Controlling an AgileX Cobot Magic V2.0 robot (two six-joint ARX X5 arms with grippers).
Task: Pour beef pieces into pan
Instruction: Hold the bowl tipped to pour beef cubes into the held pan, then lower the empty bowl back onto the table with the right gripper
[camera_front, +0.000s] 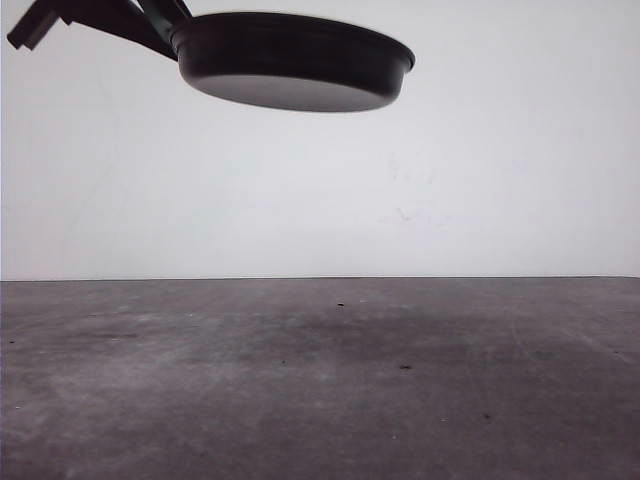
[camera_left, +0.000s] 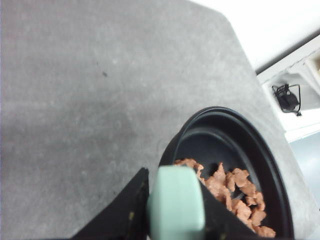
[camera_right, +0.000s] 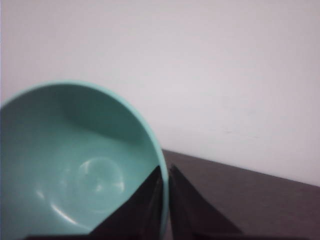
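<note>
Black and shallow, the round frying pan (camera_front: 295, 62) hangs high above the grey table (camera_front: 320, 380), at 12 o'clock in your front view. Your left gripper (camera_left: 172, 210) clamps its mint-green handle (camera_left: 176, 202); reddish-brown beef pieces (camera_left: 232, 197) heap inside, just beyond the fingers. Your right gripper (camera_right: 165, 200) pinches the teal bowl's (camera_right: 75, 165) rim.

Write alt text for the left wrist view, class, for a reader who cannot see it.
A shallow round black frying pan holds a heap of small reddish-brown beef pieces and is held above a grey table. The left gripper is clamped on the pan's mint-green rounded handle, with a black finger on each side of it.
</note>
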